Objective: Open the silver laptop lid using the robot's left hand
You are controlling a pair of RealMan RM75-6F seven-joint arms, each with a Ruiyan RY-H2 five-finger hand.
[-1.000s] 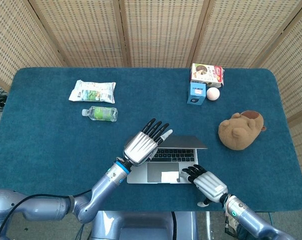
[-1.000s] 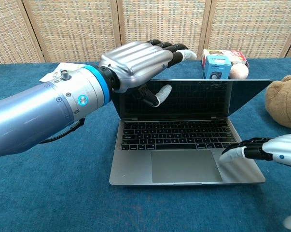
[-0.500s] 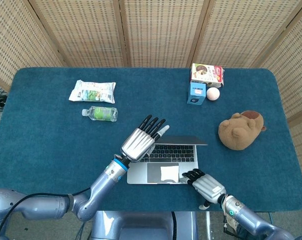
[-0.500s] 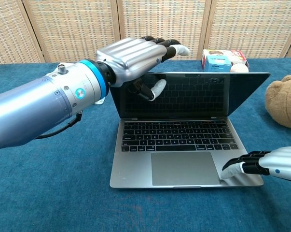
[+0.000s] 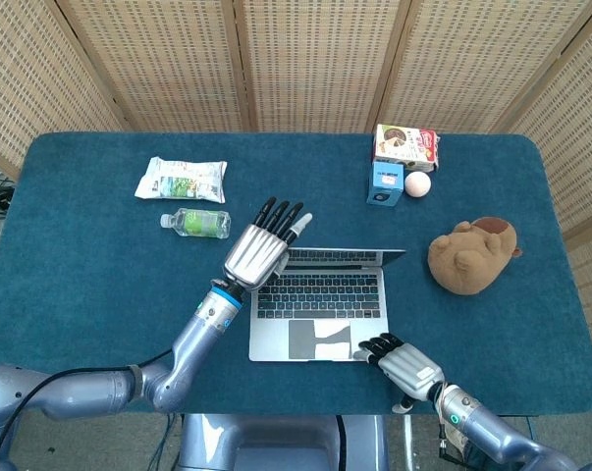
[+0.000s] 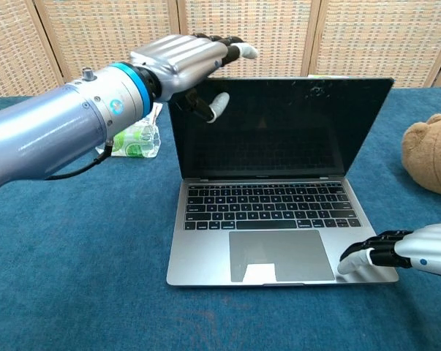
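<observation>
The silver laptop [image 5: 320, 306] [image 6: 273, 212] sits at the table's front middle, its lid [image 6: 279, 124] raised a little past upright and the dark screen facing me. My left hand [image 5: 259, 250] [image 6: 180, 62] is at the lid's top left corner. Its fingers stretch flat over the top edge, and the thumb hangs in front of the screen. I cannot tell whether the lid is pinched. My right hand [image 5: 403, 359] [image 6: 399, 252] lies at the laptop's front right corner, fingertips resting on the palm rest.
A brown plush bear [image 5: 472, 255] [image 6: 428, 157] lies right of the laptop. A small bottle [image 5: 197, 223] [image 6: 136, 139] and a snack packet [image 5: 181, 180] lie back left. A blue box [image 5: 385, 183], a pink ball [image 5: 417, 183] and a biscuit box [image 5: 406, 145] stand back right.
The lid has swung from a low slant to a little past upright. My left hand rose and moved back with its top edge. The right hand stayed on the front corner.
</observation>
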